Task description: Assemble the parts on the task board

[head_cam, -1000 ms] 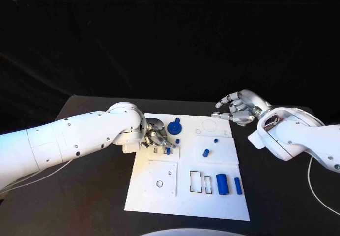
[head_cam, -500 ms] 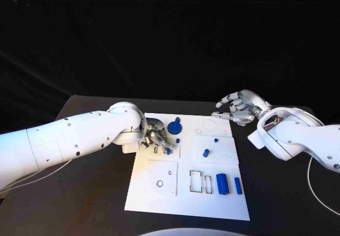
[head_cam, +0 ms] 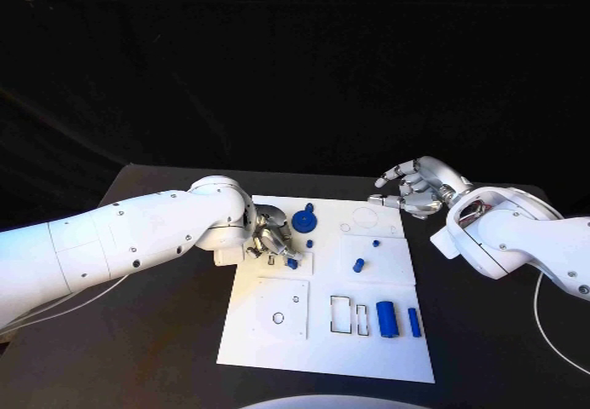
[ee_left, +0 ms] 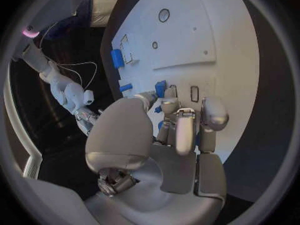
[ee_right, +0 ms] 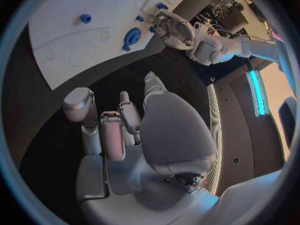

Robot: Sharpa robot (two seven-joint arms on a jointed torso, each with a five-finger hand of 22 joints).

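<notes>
Blue part (head_cam: 292, 263) at left hand (head_cam: 273, 239) fingers (ee_left: 185, 130), on task board (head_cam: 308, 349).

Task board (head_cam: 283, 341): white, matt, smooth, looks like plastic sheet.
Parts (head_cam: 386, 319): blue, smooth plastic look, slight sheen.
Bench (head_cam: 135, 358): black, matt, even.
Left hand (ee_left: 165, 150): silver, satin metal look, smooth shells.
Right hand (head_cam: 416, 189): silver, same satin finish.
Arms (head_cam: 111, 247): white, glossy, hard plastic shells.
</notes>
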